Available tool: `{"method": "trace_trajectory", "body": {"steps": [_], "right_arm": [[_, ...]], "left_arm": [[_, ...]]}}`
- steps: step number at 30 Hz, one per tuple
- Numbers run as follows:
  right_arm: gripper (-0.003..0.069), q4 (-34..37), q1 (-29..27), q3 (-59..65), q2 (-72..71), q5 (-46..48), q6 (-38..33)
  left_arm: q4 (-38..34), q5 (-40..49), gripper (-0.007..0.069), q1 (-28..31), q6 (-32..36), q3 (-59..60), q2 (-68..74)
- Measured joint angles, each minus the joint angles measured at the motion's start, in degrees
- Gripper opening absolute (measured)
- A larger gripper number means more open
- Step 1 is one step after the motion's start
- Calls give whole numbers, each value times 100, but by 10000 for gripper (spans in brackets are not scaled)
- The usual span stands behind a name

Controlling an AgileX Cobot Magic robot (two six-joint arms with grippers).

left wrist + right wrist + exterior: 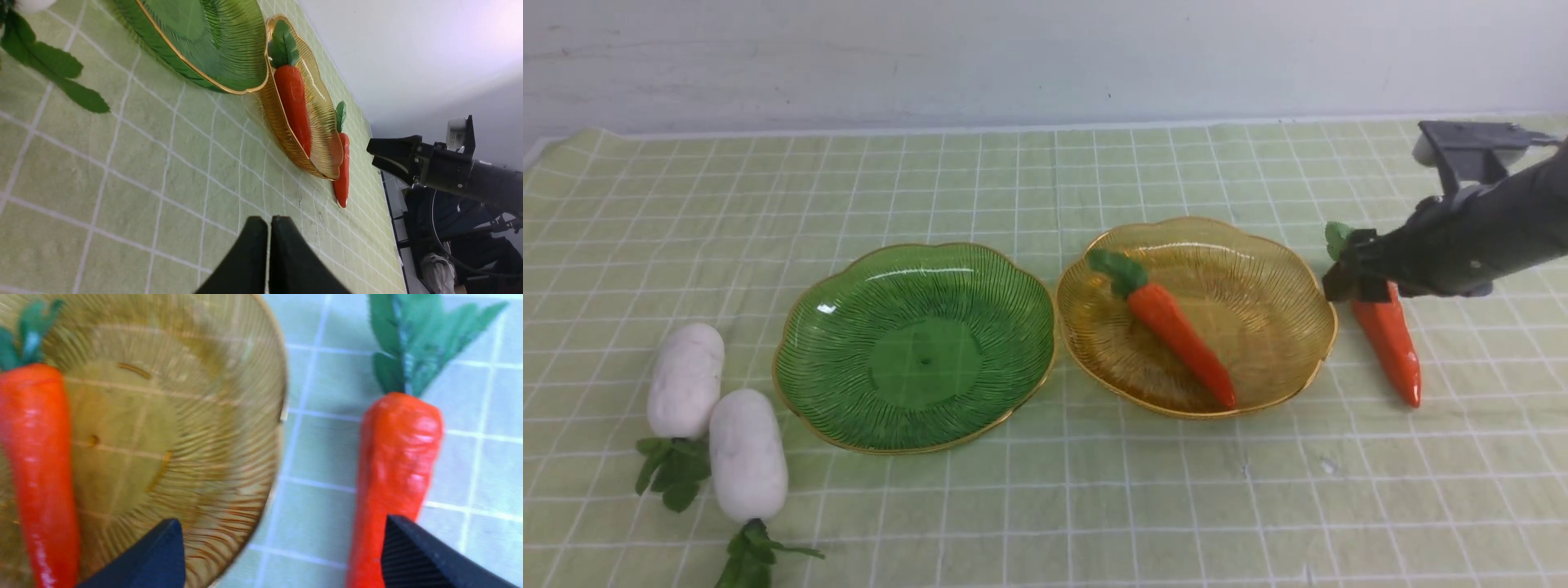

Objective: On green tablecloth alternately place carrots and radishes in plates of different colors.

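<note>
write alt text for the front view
A green plate and an amber plate sit side by side on a checked green cloth, with one carrot in the amber plate. The right tool hangs over a second carrot beside that plate; two white radishes lie left of the green plate.

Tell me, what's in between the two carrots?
Part of the yellow plate, then a bare strip of green tablecloth. The right wrist view shows it best.

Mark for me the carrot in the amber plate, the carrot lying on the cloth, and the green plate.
carrot in the amber plate (1180, 335): front view, mid orange body.
carrot on the cloth (1391, 347): front view, orange body.
green plate (923, 359): front view, bare centre.
</note>
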Motion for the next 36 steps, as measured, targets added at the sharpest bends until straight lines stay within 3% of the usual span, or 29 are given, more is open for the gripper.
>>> {"method": "trace_trajectory", "body": {"steps": [14, 19, 21, 22, 23, 27, 31, 36], "right_arm": [[562, -690, -88, 0, 787, 7, 192], [440, -1019, -88, -11, 851, -2, 192], [317, -1145, -88, -29, 851, 40, 192], [307, -1152, -88, -29, 851, 40, 192], [227, -1164, -88, -35, 845, 101, 192], [199, -1186, -88, -208, 677, 512, 224], [199, -860, -88, -663, 306, 1029, 505], [199, 245, 175, -944, 46, 1611, 726]], "left_arm": [[5, 0, -7, 0, 5, 0, 0], [5, 1, -7, 0, 5, 0, 0], [5, 1, -7, 0, 5, 0, 0], [5, 1, -7, 0, 5, 0, 0], [5, 1, -7, 0, 5, 0, 0], [5, 1, -7, 0, 5, 0, 0], [5, 13, -7, 0, 5, 0, 0], [5, 8, -7, 0, 22, 0, 0]]}}
